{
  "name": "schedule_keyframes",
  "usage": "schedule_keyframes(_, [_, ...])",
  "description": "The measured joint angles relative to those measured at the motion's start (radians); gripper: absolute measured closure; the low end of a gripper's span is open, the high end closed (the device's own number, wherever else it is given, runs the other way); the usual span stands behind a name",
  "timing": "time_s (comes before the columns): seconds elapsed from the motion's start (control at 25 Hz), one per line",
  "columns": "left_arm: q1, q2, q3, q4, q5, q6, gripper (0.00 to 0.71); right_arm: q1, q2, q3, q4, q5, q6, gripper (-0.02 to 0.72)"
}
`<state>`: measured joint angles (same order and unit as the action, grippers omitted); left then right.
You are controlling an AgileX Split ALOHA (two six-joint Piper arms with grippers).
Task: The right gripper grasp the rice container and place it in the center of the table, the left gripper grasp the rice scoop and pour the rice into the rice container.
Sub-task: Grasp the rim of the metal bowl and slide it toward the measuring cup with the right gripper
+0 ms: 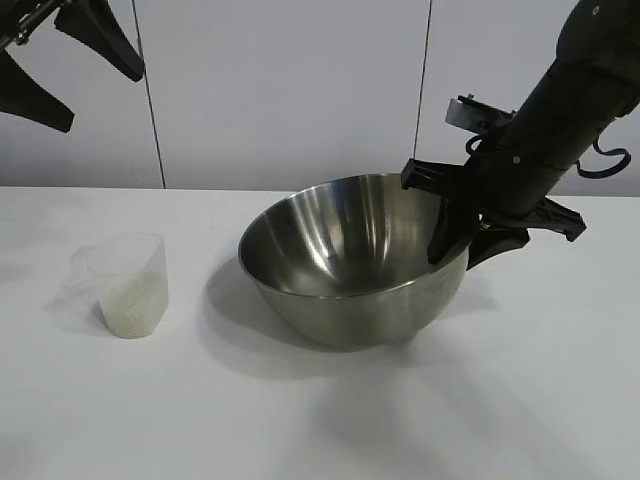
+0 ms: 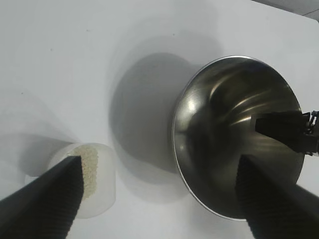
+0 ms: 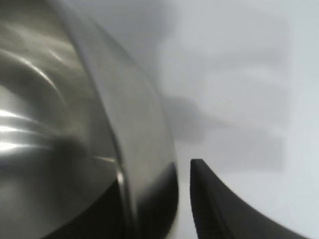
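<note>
**Now gripping the bowl rim, right hand readying the carry**

Presently the right hand (image 1: pixel 468 240) is clamping the rim of the rice container (image 1: pixel 350 262) at about the bowl's three o'clock in the exterior view, one finger (image 1: pixel 445 232) reaching down inside the steel wall and the other (image 3: pixel 219 209) sitting outside it, so the jaws are standing partly closed with the rim pinched between them. The bowl is tilting in the right hand's grip, a little toward three o'clock of the middle. At the bowl's nine o'clock, well apart from it, the rice scoop (image 1: pixel 124 284) is standing upright with the rice (image 1: pixel 130 305) heaped in its lower part.

The left hand (image 1: pixel 65 65) is hovering high toward the ten o'clock corner of the exterior view, its fingers spread wide and holding nothing; from its wrist camera it is looking down on both the scoop and the bowl.

By my judgement the first step is in hand: the grasp looks made, the placing not yet. The next move is calling for a short, level shift toward the bench's centre, keeping the smooth rim from slipping, then a clean release before the left hand goes for the scoop.
</note>
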<state>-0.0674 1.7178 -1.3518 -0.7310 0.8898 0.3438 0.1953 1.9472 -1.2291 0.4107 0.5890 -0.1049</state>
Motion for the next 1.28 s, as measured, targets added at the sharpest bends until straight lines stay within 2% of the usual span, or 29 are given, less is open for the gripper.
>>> schedule_keyframes(0.2, [0.000,0.000,0.000,0.000,0.000,0.000,0.108,0.000,0.000,0.000,0.033,0.022,-0.008,0.496])
schedule_keyframes(0.36, [0.000,0.000,0.000,0.000,0.000,0.000,0.108,0.000,0.000,0.000,0.102,0.025,-0.051,0.499])
schedule_keyframes(0.56, [0.000,0.000,0.000,0.000,0.000,0.000,0.108,0.000,0.001,0.000,0.146,0.031,-0.079,0.499])
schedule_keyframes(0.96, [0.000,0.000,0.000,0.000,0.000,0.000,0.108,0.000,-0.033,0.000,0.160,0.047,-0.104,0.499])
schedule_keyframes(1.28, [0.000,0.000,0.000,0.000,0.000,0.000,0.108,0.004,-0.054,0.000,0.295,0.074,-0.190,0.499])
